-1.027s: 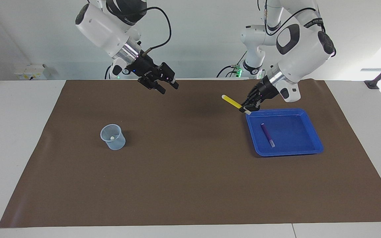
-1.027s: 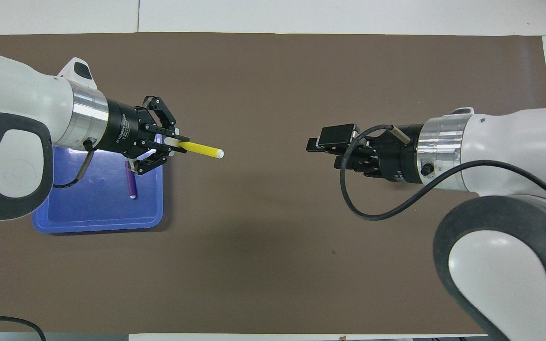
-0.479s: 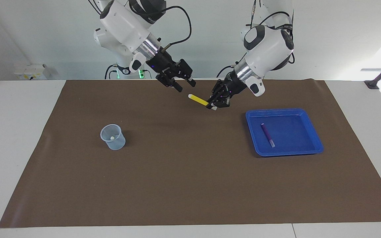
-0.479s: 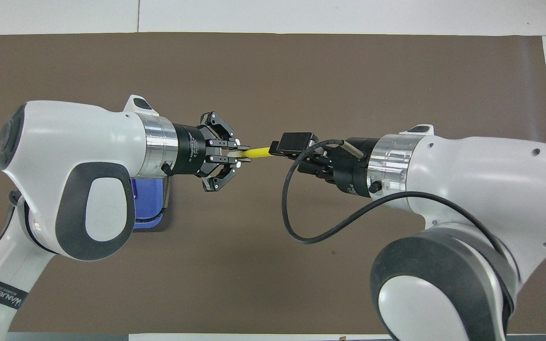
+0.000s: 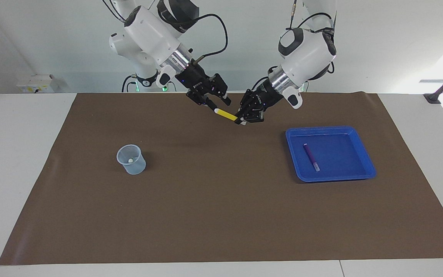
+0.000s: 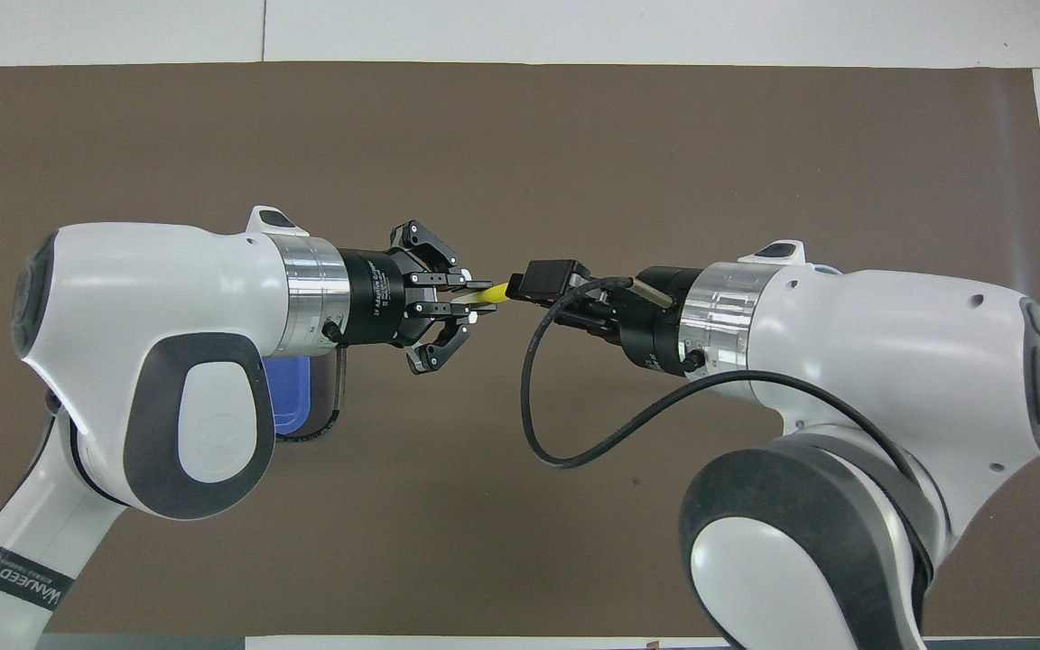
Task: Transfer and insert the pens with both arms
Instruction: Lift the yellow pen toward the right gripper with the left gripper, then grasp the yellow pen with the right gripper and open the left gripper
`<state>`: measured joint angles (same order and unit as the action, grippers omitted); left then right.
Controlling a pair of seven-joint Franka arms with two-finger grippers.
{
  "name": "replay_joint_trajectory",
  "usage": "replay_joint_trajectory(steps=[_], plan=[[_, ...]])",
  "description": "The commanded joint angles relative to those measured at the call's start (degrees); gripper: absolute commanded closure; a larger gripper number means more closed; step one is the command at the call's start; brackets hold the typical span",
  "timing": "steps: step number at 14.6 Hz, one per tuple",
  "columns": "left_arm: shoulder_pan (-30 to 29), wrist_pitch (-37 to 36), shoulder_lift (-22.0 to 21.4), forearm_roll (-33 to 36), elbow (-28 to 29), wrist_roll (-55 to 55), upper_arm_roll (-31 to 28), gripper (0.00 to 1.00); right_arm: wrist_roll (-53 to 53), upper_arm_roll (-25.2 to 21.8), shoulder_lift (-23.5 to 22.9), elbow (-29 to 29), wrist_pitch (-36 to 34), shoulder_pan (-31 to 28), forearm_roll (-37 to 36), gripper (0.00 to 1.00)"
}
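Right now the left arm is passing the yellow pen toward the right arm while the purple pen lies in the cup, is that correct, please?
Not quite: the purple pen lies in the blue tray, not in the cup, as the facing view shows. The rest holds: the left end effector holds the yellow pen out to the right end effector.

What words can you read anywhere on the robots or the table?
"WANNEED" and more blurred letters: black band low on the left arm.
White print on the left gripper's black collar: too small to read.
Nothing on the mat, cup or tray.
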<state>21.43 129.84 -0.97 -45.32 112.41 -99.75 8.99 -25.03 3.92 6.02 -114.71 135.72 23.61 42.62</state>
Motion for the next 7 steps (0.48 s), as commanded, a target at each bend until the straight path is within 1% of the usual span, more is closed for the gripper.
replay_joint_trajectory(steps=[1, 2, 5, 7], plan=[[1.16, 1.82, -1.93, -1.88, 2.55, -0.53, -0.64, 1.00, 1.82, 0.21, 0.48, -0.96, 0.86, -0.58, 0.71, 0.39], [1.16, 2.00, -1.93, -1.97, 2.64, -0.62, -0.64, 1.00, 1.91, 0.21, 0.48, -0.96, 0.86, -0.58, 0.71, 0.43], [1.16, 2.26, -2.28, -2.93, 2.64, -0.62, -0.64, 1.00, 2.26, 0.12, 0.30, -0.87, 1.21, -0.93, 0.71, 0.49], [1.07, 2.26, -2.45, -3.29, 2.72, -0.62, -0.64, 1.00, 2.26, 0.12, 0.30, -0.87, 1.30, -0.93, 0.71, 0.50]])
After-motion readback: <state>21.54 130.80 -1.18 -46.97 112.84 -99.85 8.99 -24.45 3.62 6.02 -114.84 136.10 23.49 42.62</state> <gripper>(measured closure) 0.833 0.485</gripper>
